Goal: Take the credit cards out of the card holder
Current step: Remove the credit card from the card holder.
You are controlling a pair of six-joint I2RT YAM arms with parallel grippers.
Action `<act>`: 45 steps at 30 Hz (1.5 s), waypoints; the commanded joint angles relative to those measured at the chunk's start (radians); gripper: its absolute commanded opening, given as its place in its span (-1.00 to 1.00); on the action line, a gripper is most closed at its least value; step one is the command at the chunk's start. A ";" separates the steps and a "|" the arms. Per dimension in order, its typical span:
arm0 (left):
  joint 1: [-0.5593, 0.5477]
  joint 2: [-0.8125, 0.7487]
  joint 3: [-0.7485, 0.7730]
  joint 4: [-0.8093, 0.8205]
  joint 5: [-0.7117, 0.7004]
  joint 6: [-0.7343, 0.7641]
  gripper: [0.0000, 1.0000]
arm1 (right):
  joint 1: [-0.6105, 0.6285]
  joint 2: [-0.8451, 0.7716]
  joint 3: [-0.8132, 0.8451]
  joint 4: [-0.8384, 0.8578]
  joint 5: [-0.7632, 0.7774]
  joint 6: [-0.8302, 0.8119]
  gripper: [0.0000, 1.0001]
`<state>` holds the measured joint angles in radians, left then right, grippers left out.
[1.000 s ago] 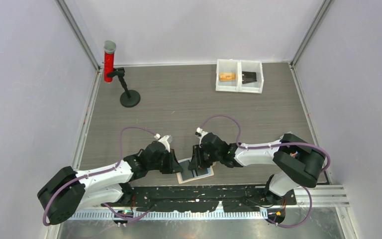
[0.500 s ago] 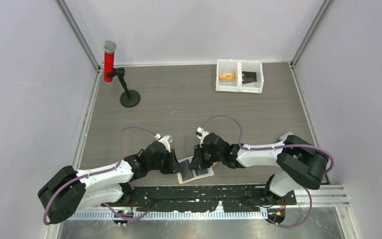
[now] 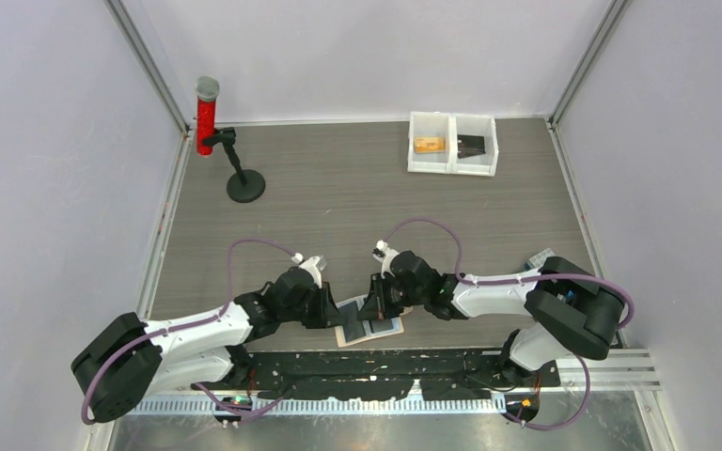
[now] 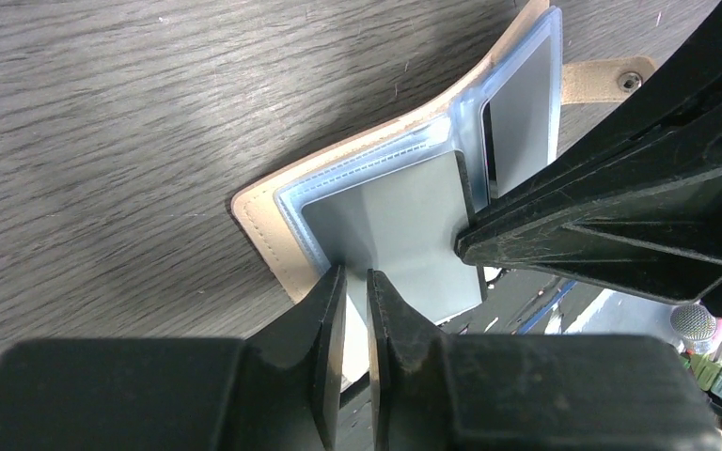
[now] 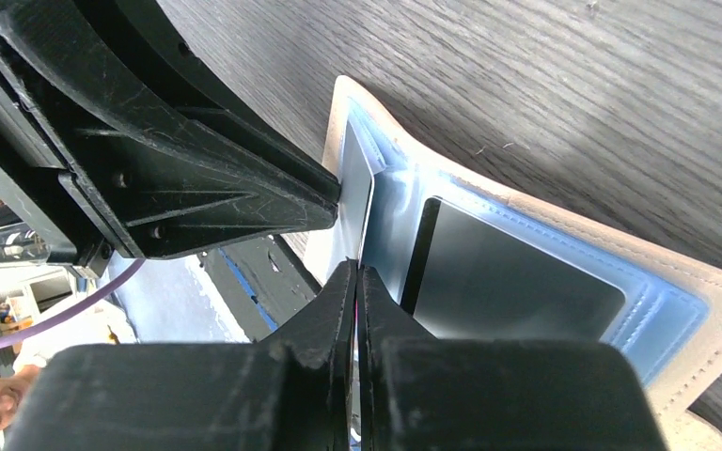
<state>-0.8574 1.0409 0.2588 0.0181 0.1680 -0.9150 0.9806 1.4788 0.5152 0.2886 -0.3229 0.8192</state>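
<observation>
At the near edge of the table [image 3: 357,207], we see the left gripper [image 4: 355,277] clamping the card holder [image 4: 263,225], the right gripper [image 5: 355,268] fully closed.

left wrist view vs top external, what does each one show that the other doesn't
Only left wrist: the snap tab, the pocket stitching, and the outlines of the credit cards. Only top external: white bin, red cylinder on its stand, both whole arms. Both: the open card holder on the wood-grain table, with left pincer and right pincer meeting at it.
</observation>
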 commanded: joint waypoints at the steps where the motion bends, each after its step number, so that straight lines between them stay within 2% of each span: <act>1: -0.005 -0.008 -0.006 -0.066 -0.041 0.021 -0.65 | -0.008 -0.039 -0.031 0.086 -0.047 0.012 -0.89; 6: -0.005 -0.026 -0.006 -0.071 -0.045 0.018 -0.64 | -0.014 -0.060 -0.052 0.084 -0.053 0.004 -0.70; 8: -0.004 -0.033 -0.006 -0.079 -0.045 0.019 -0.64 | -0.016 -0.074 -0.065 0.096 -0.056 0.004 -0.85; 11: -0.005 -0.039 -0.011 -0.075 -0.048 0.018 -0.64 | -0.017 -0.090 -0.077 0.107 -0.058 0.010 -0.89; 14: -0.005 -0.032 -0.015 -0.064 -0.047 0.018 -0.64 | -0.017 -0.093 -0.072 0.100 -0.062 0.010 -0.60; 15: -0.005 -0.028 -0.015 -0.063 -0.046 0.018 -0.64 | -0.017 -0.093 -0.073 0.101 -0.063 0.009 -0.61; 16: -0.005 -0.025 -0.015 -0.061 -0.044 0.017 -0.64 | -0.017 -0.094 -0.077 0.108 -0.067 0.011 -0.77; 18: -0.005 -0.021 -0.018 -0.050 -0.039 0.013 -0.64 | -0.017 -0.099 -0.088 0.127 -0.070 0.018 -0.88; 23: -0.005 -0.026 -0.027 -0.026 -0.030 0.001 -0.64 | -0.020 -0.102 -0.103 0.155 -0.071 0.041 -0.89; 26: -0.005 -0.026 -0.024 -0.030 -0.030 0.001 -0.64 | -0.021 -0.105 -0.096 0.129 -0.052 0.040 -0.70; 27: -0.005 -0.027 -0.024 -0.033 -0.030 0.001 -0.64 | -0.023 -0.106 -0.096 0.122 -0.052 0.038 -0.71; 28: -0.005 -0.027 -0.024 -0.033 -0.031 0.000 -0.65 | -0.025 -0.107 -0.094 0.120 -0.051 0.038 -0.84; 30: -0.005 -0.031 -0.026 -0.035 -0.033 -0.001 -0.64 | -0.029 -0.110 -0.094 0.114 -0.051 0.042 -0.89; 41: -0.005 -0.036 -0.019 -0.049 -0.038 0.000 -0.64 | -0.037 -0.163 -0.038 -0.028 -0.009 0.011 -0.88; 42: -0.005 -0.036 -0.018 -0.049 -0.036 0.000 -0.64 | -0.037 -0.166 -0.031 -0.060 -0.005 -0.003 -0.73; 43: -0.005 -0.035 -0.016 -0.050 -0.035 0.000 -0.64 | -0.037 -0.167 -0.020 -0.071 0.000 -0.009 -0.68; 45: -0.005 -0.035 -0.011 -0.054 -0.035 0.001 -0.64 | -0.037 -0.168 -0.018 -0.070 -0.014 -0.019 -0.83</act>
<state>-0.8577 1.0092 0.2497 -0.0093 0.1513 -0.9180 0.9482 1.3464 0.4446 0.2466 -0.3485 0.8394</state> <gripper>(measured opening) 0.177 0.130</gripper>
